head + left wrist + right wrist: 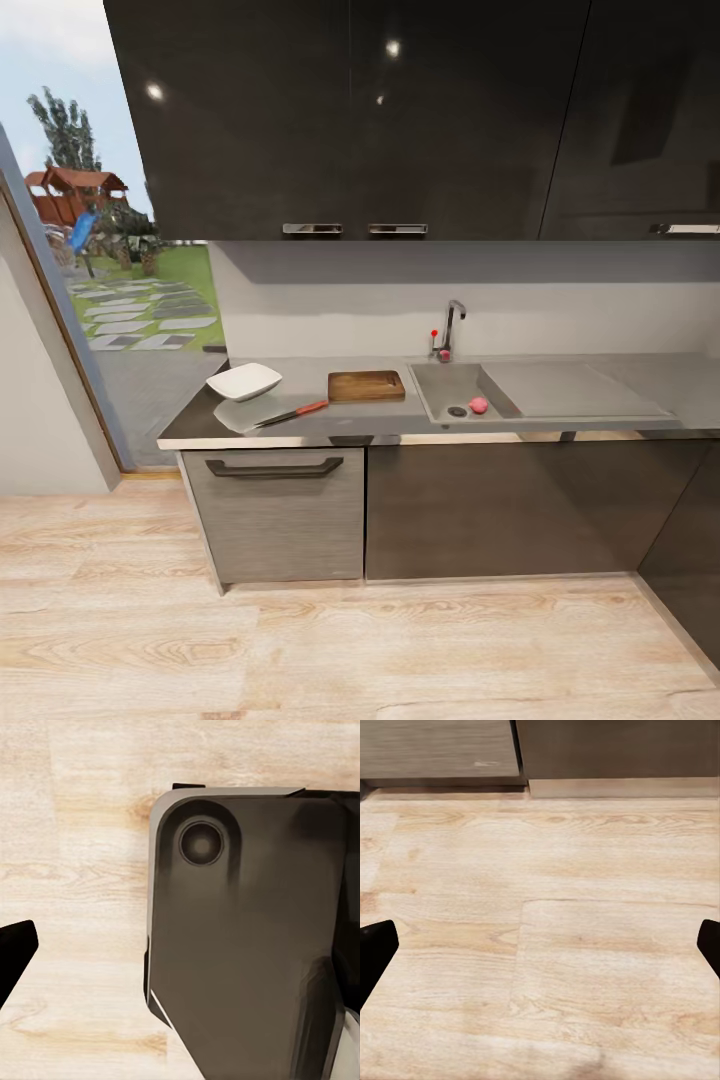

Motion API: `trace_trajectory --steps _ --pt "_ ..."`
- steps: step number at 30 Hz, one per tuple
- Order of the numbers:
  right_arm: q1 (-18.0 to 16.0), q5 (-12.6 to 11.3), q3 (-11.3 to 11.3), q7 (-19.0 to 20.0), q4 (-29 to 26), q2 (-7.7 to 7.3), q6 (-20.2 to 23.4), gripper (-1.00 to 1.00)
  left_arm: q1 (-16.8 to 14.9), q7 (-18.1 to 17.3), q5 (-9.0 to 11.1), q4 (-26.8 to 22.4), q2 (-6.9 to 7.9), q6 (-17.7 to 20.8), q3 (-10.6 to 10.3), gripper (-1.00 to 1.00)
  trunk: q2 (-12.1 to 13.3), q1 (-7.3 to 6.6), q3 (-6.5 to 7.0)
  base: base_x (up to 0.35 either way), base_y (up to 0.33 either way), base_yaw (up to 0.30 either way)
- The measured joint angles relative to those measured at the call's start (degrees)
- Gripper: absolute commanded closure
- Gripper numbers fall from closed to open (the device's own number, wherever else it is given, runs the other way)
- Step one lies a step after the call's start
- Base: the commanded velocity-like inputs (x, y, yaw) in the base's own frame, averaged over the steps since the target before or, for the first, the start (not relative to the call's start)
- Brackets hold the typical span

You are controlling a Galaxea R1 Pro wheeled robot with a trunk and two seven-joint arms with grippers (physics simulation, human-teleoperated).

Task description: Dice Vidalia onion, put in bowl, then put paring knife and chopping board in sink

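One glossy grey countertop [350, 420], pale wood floor [300, 650]; right tool [540, 949] apart, left unclear

A chrome faucet [451, 328] stands behind the basin; glossy black wall cabinets [400, 115] hang above; light wood floor [330, 650] lies below.

Head toward countertop [330, 425]; wrists floorward.

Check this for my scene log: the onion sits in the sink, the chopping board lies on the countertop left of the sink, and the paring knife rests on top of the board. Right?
Not quite. In the head view the paring knife lies on the countertop itself, in front of the chopping board and apart from it, toward the bowl. The onion is in the sink, and the board lies left of the sink.
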Motion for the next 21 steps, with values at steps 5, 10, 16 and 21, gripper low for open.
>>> trace_trajectory --steps 5,10,16,21 --pt "0.0 0.0 0.0 0.0 0.0 0.0 0.03 -1.0 0.0 0.0 0.0 0.0 -0.02 0.0 0.01 -1.0 0.0 0.0 0.0 0.0 0.0 0.0" --pt "0.0 0.0 0.0 0.0 0.0 0.06 0.07 -1.0 0.02 0.0 0.0 0.0 -0.04 0.0 -0.02 -1.0 0.0 0.0 0.0 0.0 0.0 0.0" --pt "0.0 0.0 0.0 0.0 0.0 0.08 0.12 -1.0 0.04 0.0 0.0 0.0 -0.03 0.0 0.01 -1.0 0.0 0.0 0.0 0.0 0.0 0.0" --pt "0.0 0.0 0.0 0.0 0.0 0.03 0.13 -1.0 0.01 -0.01 0.06 0.0 -0.1 0.0 0.01 -1.0 0.0 0.0 0.0 0.0 0.0 0.0"
